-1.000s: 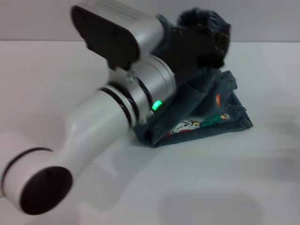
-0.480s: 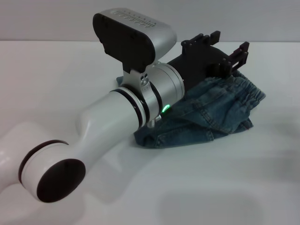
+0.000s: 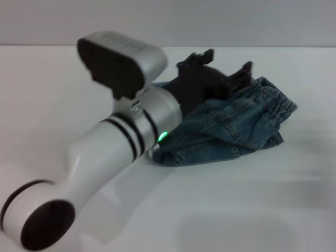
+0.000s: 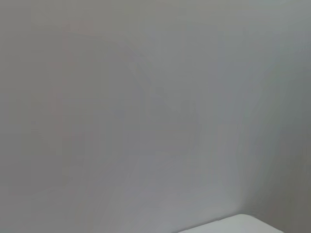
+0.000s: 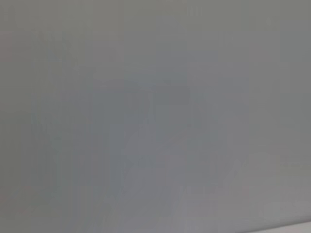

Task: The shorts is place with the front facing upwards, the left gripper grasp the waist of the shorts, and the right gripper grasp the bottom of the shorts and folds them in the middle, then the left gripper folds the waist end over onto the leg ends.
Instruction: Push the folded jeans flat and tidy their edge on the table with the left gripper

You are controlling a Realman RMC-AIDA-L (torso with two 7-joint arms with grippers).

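The shorts (image 3: pixel 236 128) lie folded into a compact denim bundle on the white table (image 3: pixel 262 210), right of centre in the head view. The waist of the shorts (image 3: pixel 279 103), a gathered elastic band, lies on top at the bundle's right end. The leg ends are covered by the folded layers. My left gripper (image 3: pixel 224 64), on the silver-white arm with the green light (image 3: pixel 162 137), hovers open just above the bundle's back left part and holds nothing. The right gripper is out of view. Both wrist views show mostly plain grey.
White tabletop surrounds the bundle on all sides. My left arm (image 3: pixel 105 157) crosses the table's left half from the near corner up to the shorts. A pale edge (image 4: pixel 233 225) shows low in the left wrist view.
A second ago the left gripper held the waist end raised over the bundle. It has since let go, the waist lies flat on top, and the arm has come down a little.
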